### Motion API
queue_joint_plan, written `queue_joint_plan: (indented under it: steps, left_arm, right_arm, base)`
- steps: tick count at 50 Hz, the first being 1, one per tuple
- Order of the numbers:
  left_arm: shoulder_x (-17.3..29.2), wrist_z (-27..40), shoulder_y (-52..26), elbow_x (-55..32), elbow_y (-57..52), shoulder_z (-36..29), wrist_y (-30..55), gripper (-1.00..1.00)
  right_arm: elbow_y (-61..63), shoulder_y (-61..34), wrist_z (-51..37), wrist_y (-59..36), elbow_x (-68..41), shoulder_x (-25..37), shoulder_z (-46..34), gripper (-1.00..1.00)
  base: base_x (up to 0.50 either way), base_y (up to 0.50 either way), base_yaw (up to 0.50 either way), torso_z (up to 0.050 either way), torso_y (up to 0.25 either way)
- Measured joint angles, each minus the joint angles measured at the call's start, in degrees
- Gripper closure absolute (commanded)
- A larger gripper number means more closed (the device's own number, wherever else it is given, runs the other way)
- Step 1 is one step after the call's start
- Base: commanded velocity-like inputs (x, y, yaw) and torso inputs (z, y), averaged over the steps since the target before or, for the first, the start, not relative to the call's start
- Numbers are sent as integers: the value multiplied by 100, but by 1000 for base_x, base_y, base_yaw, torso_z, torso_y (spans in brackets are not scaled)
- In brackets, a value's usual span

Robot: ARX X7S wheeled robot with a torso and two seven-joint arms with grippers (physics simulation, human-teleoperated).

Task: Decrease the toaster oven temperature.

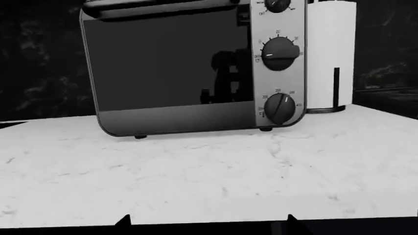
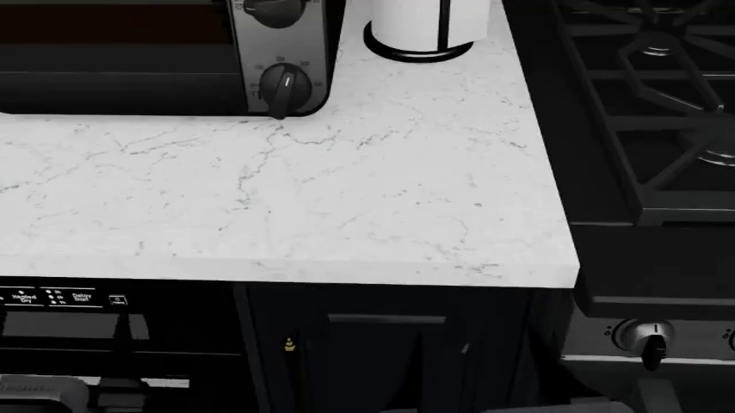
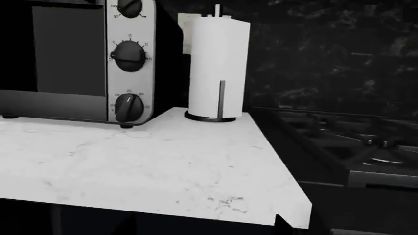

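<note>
The toaster oven [image 1: 170, 68] stands at the back of a white marble counter [image 1: 209, 176], its dark glass door facing me. The small temperature knob [image 1: 279, 108], ringed by numerals, is the lowest on its steel panel, below a bigger knob [image 1: 281, 53]. The same temperature knob [image 2: 282, 86] shows in the head view, and the right wrist view has the temperature knob [image 3: 128, 107] too. My left gripper [image 1: 207, 223] is open, well short of the oven at the counter's front edge, holding nothing. My right gripper [image 3: 205, 223] is open too, one fingertip [image 3: 279, 220] showing against the counter's corner.
A paper towel roll [image 3: 218, 68] on a black stand sits just right of the oven. A black gas range [image 2: 655, 103] with cast grates adjoins the counter's right edge, with a range knob [image 2: 651, 338] on its front. Dark cabinets and a dishwasher panel [image 2: 64, 298] lie below the counter.
</note>
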State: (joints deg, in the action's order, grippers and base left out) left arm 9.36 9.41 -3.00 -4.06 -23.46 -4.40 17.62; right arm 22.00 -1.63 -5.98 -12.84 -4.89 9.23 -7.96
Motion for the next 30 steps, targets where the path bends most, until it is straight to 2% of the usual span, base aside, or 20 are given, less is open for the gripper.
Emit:
queue_joint_plan:
  steps: [12, 30]
  left_arm:
    - [224, 9, -400, 8, -557, 8, 630, -100]
    - [573, -127, -823, -457, -1969, 355, 2260, -100]
  right_arm:
    - [539, -275, 1, -473, -6, 154, -75, -100]
    - [1067, -698, 27, -1104, -129, 300, -150, -100]
  base:
    - [0, 0, 0, 0, 0]
    - [0, 0, 0, 0, 0]
